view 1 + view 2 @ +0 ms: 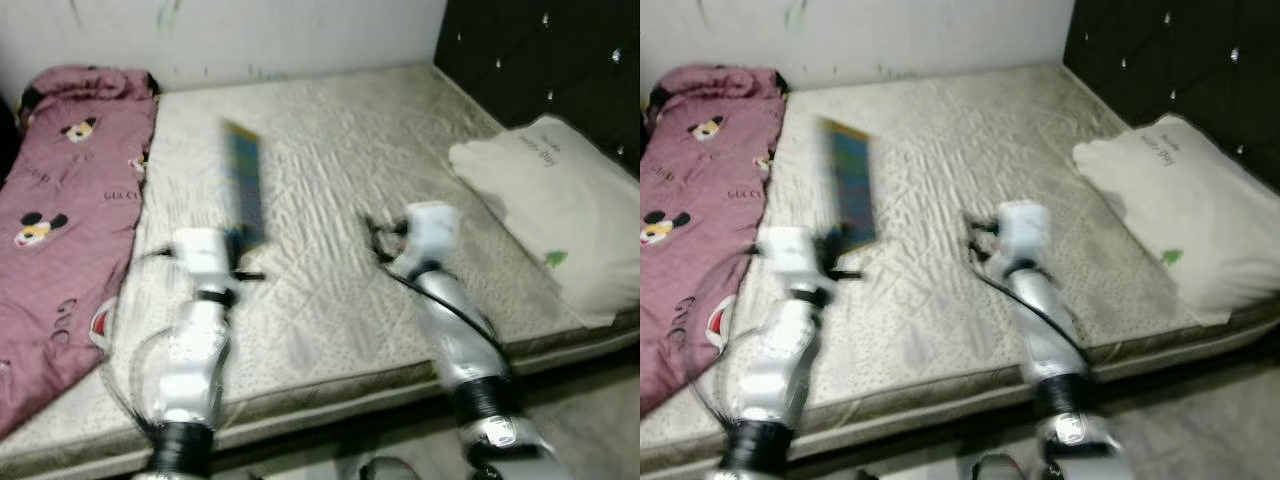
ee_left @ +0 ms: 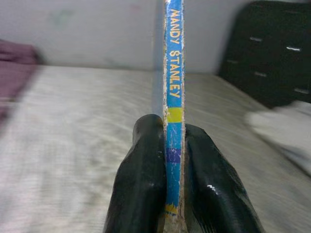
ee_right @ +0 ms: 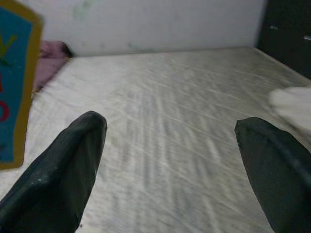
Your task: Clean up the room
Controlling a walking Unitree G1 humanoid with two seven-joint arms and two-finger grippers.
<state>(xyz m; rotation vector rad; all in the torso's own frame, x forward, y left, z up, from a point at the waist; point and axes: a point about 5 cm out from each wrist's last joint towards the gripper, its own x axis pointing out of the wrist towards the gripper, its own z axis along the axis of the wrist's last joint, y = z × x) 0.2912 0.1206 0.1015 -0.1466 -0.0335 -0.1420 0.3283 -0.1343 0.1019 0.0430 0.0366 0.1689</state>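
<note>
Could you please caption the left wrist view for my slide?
Left hand clamps a thin blue book upright by its spine above the beige quilted mattress.

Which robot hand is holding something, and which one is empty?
The left hand is holding: its fingers are shut on the thin blue book, upright above the bed. The right hand is open, holding nothing.

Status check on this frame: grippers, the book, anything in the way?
Left gripper shut on the book, held upright above the mattress. Right gripper open, nothing between its fingers. Pillow and pink blanket off to the sides.
</note>
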